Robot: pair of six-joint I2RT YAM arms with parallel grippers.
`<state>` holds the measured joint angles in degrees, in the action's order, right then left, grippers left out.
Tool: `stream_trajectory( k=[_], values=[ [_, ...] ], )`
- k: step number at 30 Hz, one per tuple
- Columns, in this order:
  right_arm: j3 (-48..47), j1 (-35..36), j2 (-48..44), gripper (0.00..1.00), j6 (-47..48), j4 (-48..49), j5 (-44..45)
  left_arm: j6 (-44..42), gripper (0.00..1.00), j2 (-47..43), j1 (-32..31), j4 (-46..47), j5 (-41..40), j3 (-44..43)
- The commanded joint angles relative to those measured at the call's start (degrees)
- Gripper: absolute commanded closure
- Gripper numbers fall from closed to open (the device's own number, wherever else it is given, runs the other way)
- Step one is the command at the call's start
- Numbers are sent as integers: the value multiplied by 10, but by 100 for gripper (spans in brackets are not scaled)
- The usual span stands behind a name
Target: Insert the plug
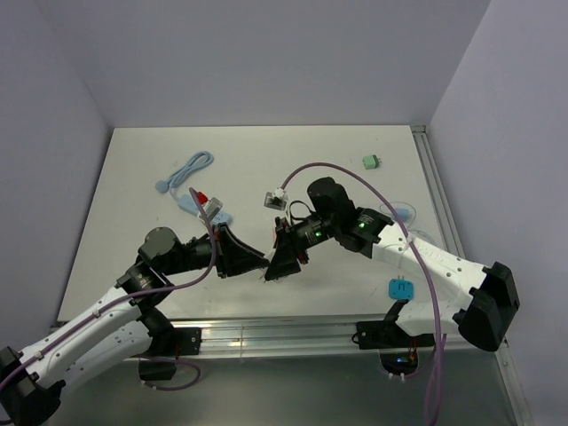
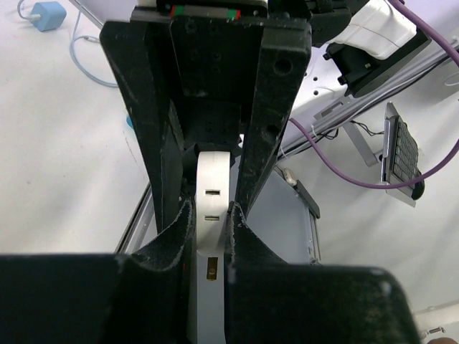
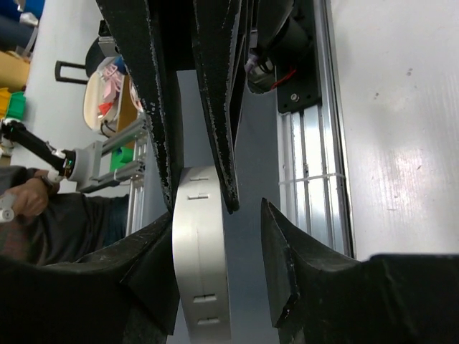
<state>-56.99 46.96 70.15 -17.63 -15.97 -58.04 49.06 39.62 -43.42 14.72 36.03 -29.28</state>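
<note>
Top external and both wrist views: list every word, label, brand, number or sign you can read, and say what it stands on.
None can be read in any view.
White piece in the left gripper's jaws: slots only, no lettering.
Blue block near the right arm's base: dark marks too small to read.

Each arm is a chain of white shells and black joint housings. The left arm [image 1: 98, 324] fills the lower left of the top view, the right arm [image 1: 435, 262] the lower right, beside a bulky black housing [image 1: 493, 306]. A purple cable [image 1: 324, 165] arches off the right arm; a second purple cable [image 1: 169, 287] runs along the left. Green lights [image 1: 317, 234] glow on the right arm's black wrist. The left gripper [image 2: 209, 222] and right gripper [image 3: 219, 215] have matte black, grainy, wedge-shaped jaws. A thin red-and-green strip [image 2: 202, 11] marks the black body at the top of the left wrist view.
</note>
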Motion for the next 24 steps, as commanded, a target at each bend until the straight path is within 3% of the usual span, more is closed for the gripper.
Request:
stream_trajectory(
  k=[1, 4, 9, 19, 21, 23, 24],
  values=[
    [-2, -12, -27, 50, -14, 40, 11, -11, 100, -12, -3, -4, -11, -17],
    [-3, -16, -28, 53, -17, 43, 4, -5, 100, -12, -3, 5, -11, -14],
    [0, -15, -26, 68, -22, 51, -5, -2, 100, -14, -2, 5, -18, -10],
    [9, -12, -14, 69, -7, 41, -24, -3, 100, -3, -1, 5, -30, -18],
    [6, -4, -10, 78, 6, 30, -20, -1, 100, -2, 0, 7, -33, -18],
    [2, 2, -4, 100, 12, 14, -2, 0, 100, 0, 2, 5, -38, -21],
    [1, 5, -2, 100, 11, 9, 12, -4, 100, 1, 3, -4, -57, -25]
  ],
)
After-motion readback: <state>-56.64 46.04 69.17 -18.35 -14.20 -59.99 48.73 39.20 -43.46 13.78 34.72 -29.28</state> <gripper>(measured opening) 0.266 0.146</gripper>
